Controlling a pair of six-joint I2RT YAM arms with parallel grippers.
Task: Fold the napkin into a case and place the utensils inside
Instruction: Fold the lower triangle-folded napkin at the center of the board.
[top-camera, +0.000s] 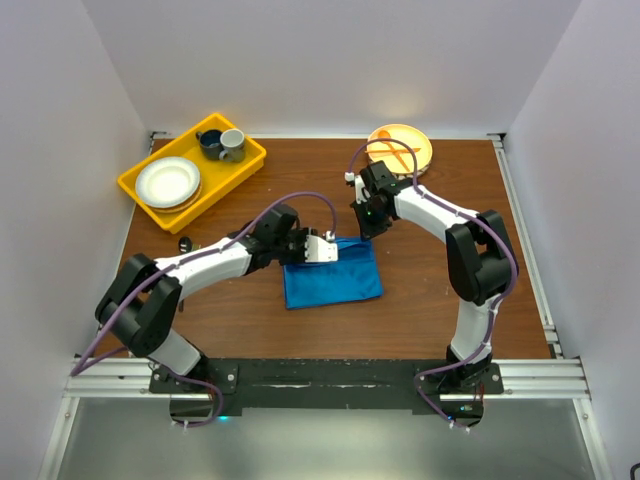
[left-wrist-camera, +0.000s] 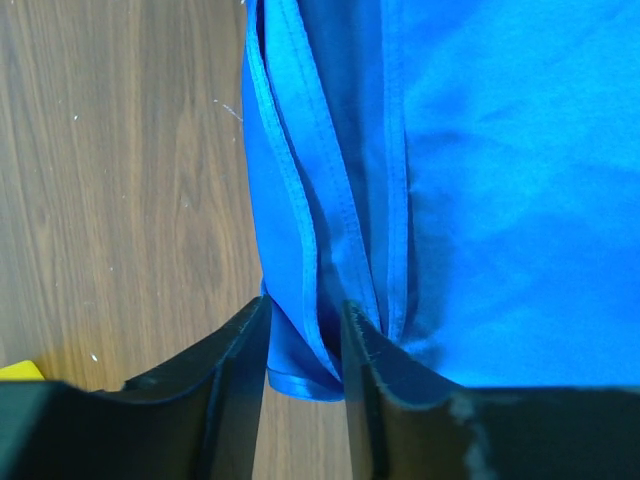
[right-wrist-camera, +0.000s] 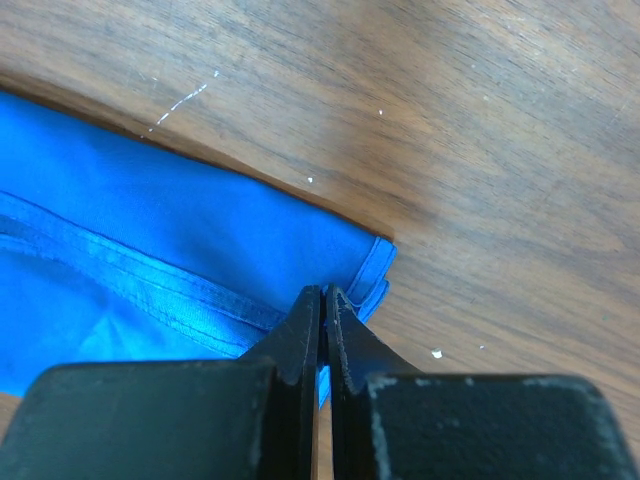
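Note:
The bright blue napkin lies folded in a rough rectangle at the table's middle. My left gripper is at its far left corner. In the left wrist view the left gripper stands open, its jaws apart, with the layered hems of the napkin between them. My right gripper pinches the napkin's far right corner. In the right wrist view the right gripper is shut, its tips pinching the hemmed corner of the napkin. The utensils lie on the plate at the back right. A small dark piece shows beside the left arm.
A yellow tray at the back left holds a white plate and two cups. A pale yellow plate with orange plastic cutlery sits at the back right, just behind the right arm. White walls enclose the table.

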